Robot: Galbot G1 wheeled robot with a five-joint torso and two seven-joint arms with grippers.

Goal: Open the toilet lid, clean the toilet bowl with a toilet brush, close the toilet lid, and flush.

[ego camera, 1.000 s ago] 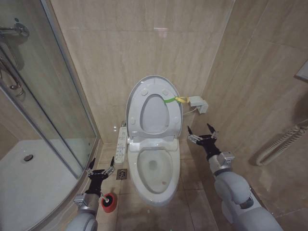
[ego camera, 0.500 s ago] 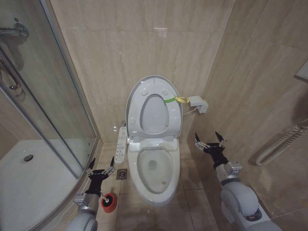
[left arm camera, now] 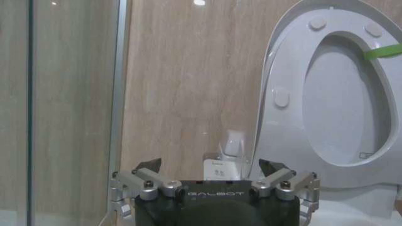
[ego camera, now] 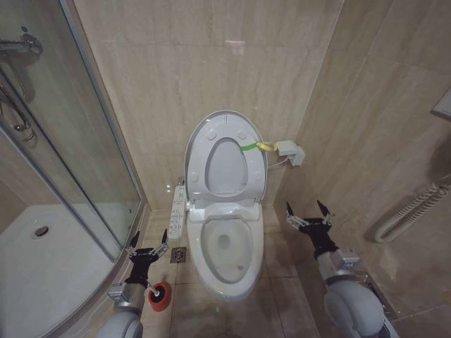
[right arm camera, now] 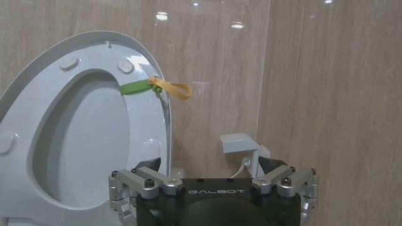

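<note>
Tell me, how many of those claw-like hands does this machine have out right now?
2. The left end effector hangs open beside the toilet bowl, just above the toilet brush. The right end effector is open on the bowl's other side, near the wall.

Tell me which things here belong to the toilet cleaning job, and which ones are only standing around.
For the job: toilet lid, raised; toilet bowl; toilet brush; left gripper and right gripper, both open.

Only around: shower tray, floor drain, wall box.

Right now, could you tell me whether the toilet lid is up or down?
Up: the toilet lid stands against the wall, with the toilet bowl exposed below.
</note>
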